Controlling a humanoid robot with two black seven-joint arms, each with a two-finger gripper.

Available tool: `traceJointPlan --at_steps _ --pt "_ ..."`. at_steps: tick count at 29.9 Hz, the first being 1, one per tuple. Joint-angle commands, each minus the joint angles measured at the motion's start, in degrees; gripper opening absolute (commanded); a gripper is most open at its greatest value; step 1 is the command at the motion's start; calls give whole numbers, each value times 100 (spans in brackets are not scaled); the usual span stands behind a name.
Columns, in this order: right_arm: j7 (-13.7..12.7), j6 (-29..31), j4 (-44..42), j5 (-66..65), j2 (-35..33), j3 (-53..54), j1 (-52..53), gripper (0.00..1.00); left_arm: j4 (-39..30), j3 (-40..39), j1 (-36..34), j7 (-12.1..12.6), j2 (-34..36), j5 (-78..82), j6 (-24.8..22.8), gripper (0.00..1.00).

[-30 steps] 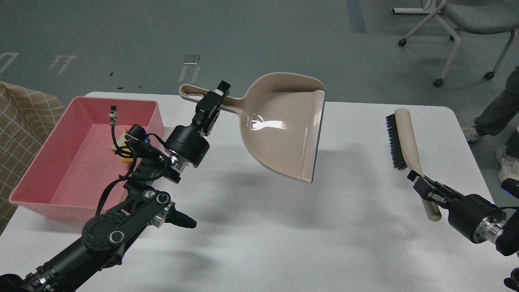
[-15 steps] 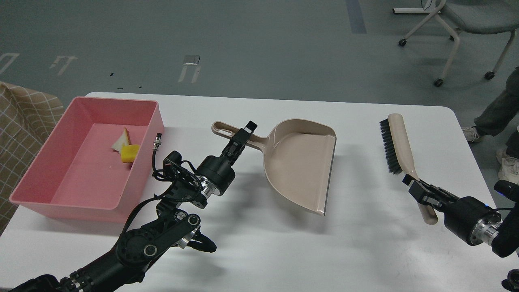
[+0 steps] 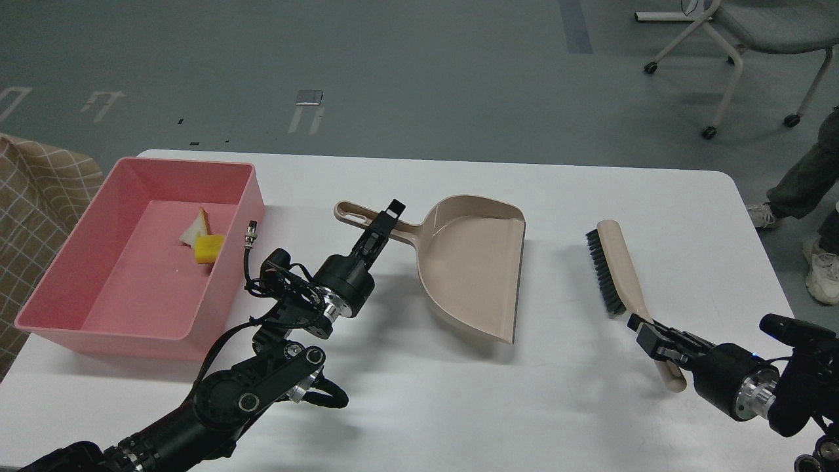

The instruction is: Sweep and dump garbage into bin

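A white table (image 3: 419, 406) with rounded corners fills the lower view, set on a grey floor (image 3: 419, 72) marked with pale tape patches; a wheeled grey chair (image 3: 754, 39) stands off the table's 1 o'clock corner, and someone's legs and sneakers (image 3: 816, 216) show past the 3 o'clock edge; a beige checked cloth (image 3: 39, 216) hangs at 9 o'clock. The pink bin (image 3: 59, 314) sits at the table's 9 o'clock side, its near rim close to the table's left edge; inside it, toward the far end, lie the yellow sponge block (image 3: 210, 249) and the bread slice (image 3: 196, 227), touching each other. Bare tabletop lies open between the bin and the dustpan (image 3: 475, 262), which is held just above the table at centre, pan mouth toward 3 o'clock, handle pointing to 10 o'clock; the left gripper (image 3: 383, 226) is closed around that handle. More open surface separates the pan's lip from the brush (image 3: 613, 269), lying at 3 o'clock with black bristles facing 9 o'clock; the right gripper (image 3: 652, 334) clamps its handle near the lower end (the handle tip pokes out beyond the fingers). The near half of the table, toward 6 o'clock, holds only the arms' shadows.
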Motion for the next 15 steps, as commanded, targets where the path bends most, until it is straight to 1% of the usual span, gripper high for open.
traceJointPlan --at_steps 1,3,5,6,7,9,10,12,15 --pt "-9 0 -17 -46 40 -7 23 9 111 173 18 35 -16 -2 47 42" --pt "-9 0 -26 -46 58 -7 23 10 181 358 9 35 -7 -2 73 44" --pt "-18 0 -52 -46 93 -7 23 13 269 657 -17 18 11 -2 213 49" --pt "-9 0 -87 -46 136 -7 23 18 313 788 -26 18 11 -2 344 68" --pt "-18 0 -123 -46 180 -7 23 22 339 885 -35 26 -7 -2 441 97" --pt "-9 0 -167 -46 198 -7 23 24 340 974 -35 18 10 -2 477 98" --pt "-9 0 -184 -46 216 1 40 29 348 1000 -35 18 37 -2 486 98" --pt "-9 0 -184 -46 225 10 49 32 340 1001 -43 9 63 -2 512 99" --pt "9 0 -193 -46 225 37 102 32 226 1001 -175 9 168 7 627 99"
